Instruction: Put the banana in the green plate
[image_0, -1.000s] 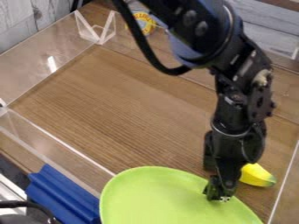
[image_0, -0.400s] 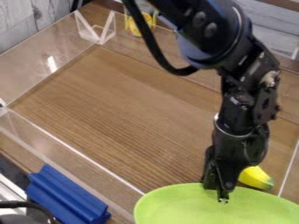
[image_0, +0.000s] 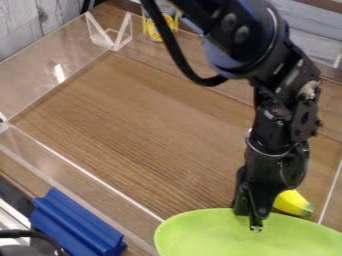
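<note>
Lime-green plate (image_0: 214, 238) sits at the bottom edge of the only view we get, partly cut off by the frame, so I'll use it as the landmark. The black arm (image_0: 254, 60) comes down from the top and ends in the gripper (image_0: 253, 223), pointing straight down with its tips right at the plate's far rim, touching it or near enough. The fingers look pinched together into one thin point, closed as far as I can tell, and whether they've got the rim clamped I honestly can't say from this angle. It definitely hasn't got the banana (image_0: 293, 204), which lies on the wooden tabletop (image_0: 134, 110) just past the plate's upper right edge, right beside the gripper body, half hidden behind it. Left of the plate there's a blue block (image_0: 70, 229) at the bottom left corner. Clear plastic walls (image_0: 40, 150) run round the table, coming close to the plate.
</note>
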